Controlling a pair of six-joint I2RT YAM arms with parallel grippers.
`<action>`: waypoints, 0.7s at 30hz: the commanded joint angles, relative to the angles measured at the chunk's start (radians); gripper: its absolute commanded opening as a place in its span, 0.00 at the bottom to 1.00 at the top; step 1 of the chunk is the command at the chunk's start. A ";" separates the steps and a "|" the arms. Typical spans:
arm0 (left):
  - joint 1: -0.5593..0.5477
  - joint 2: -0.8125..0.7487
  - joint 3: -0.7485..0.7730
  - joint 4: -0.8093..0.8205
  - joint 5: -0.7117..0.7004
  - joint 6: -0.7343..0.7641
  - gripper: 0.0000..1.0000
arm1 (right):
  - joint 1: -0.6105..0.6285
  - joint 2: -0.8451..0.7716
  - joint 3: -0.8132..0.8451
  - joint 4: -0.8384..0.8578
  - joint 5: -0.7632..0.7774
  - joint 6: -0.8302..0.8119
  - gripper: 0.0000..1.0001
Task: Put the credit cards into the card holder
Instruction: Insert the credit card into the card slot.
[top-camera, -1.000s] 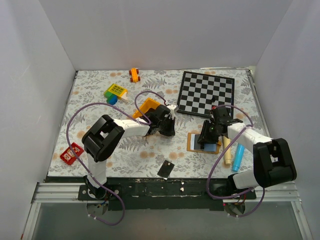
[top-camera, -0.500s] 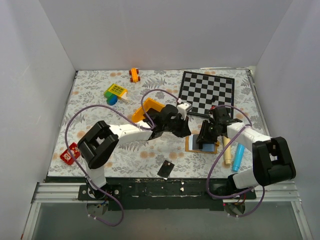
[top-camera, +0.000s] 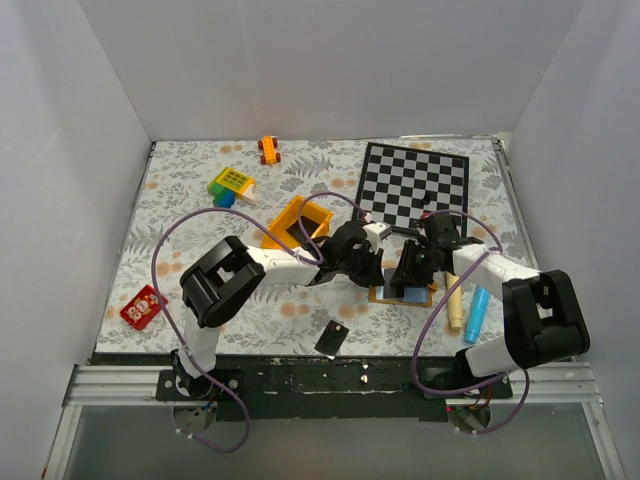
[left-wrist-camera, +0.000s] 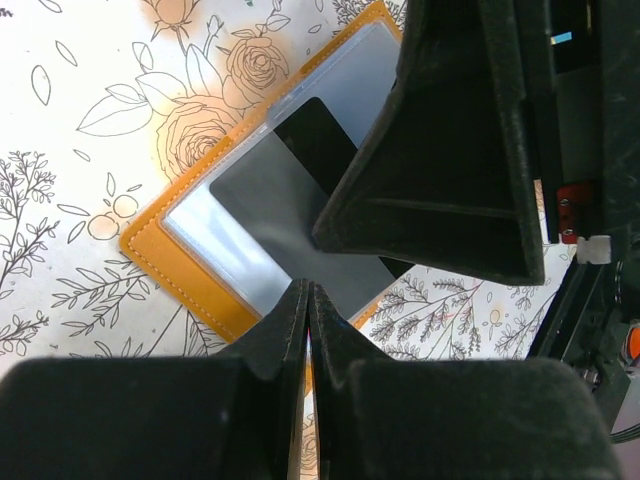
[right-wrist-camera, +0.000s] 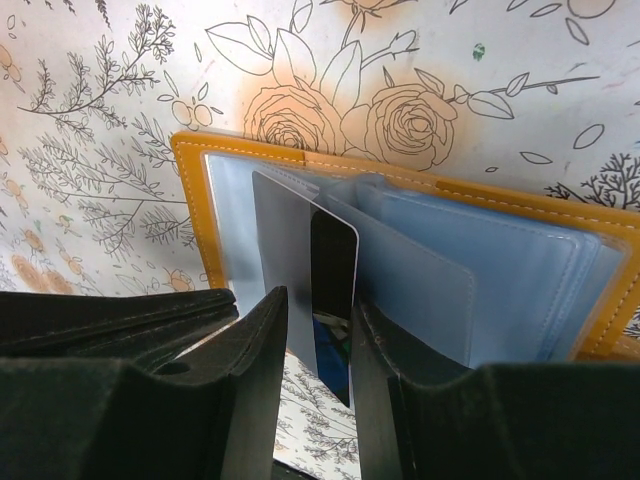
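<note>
The card holder (top-camera: 383, 294) lies open on the table, with a tan rim (left-wrist-camera: 170, 255) (right-wrist-camera: 190, 200) and pale blue-grey sleeves. One black credit card (left-wrist-camera: 318, 135) (right-wrist-camera: 335, 270) lies on it, partly under a clear sleeve. My right gripper (top-camera: 407, 272) (right-wrist-camera: 318, 302) stands over it with jaws a narrow gap apart. The card's bare strip shows between them, against the right finger. My left gripper (top-camera: 378, 262) (left-wrist-camera: 308, 295) is shut and empty, tips at the holder's near edge. A second black card (top-camera: 331, 337) lies alone near the front edge.
A yellow bin (top-camera: 298, 222) sits behind the left arm and a chequered board (top-camera: 413, 185) behind the holder. A blue marker (top-camera: 476, 310) and a cream stick (top-camera: 455, 305) lie right of the holder. Toys lie at the far left (top-camera: 231, 181) and front left (top-camera: 142, 306).
My left arm has swung right from the yellow bin to the card holder. My right gripper has stayed at the holder, which has shifted slightly left.
</note>
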 joint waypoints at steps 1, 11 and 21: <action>-0.005 0.016 0.049 0.016 -0.007 0.000 0.00 | 0.001 0.010 -0.003 0.025 -0.021 0.012 0.38; -0.005 0.093 0.044 0.016 -0.021 -0.012 0.00 | 0.001 -0.006 0.009 -0.014 0.013 0.009 0.42; -0.005 0.117 0.034 -0.006 -0.044 -0.015 0.00 | 0.001 -0.065 0.015 -0.061 0.045 0.006 0.46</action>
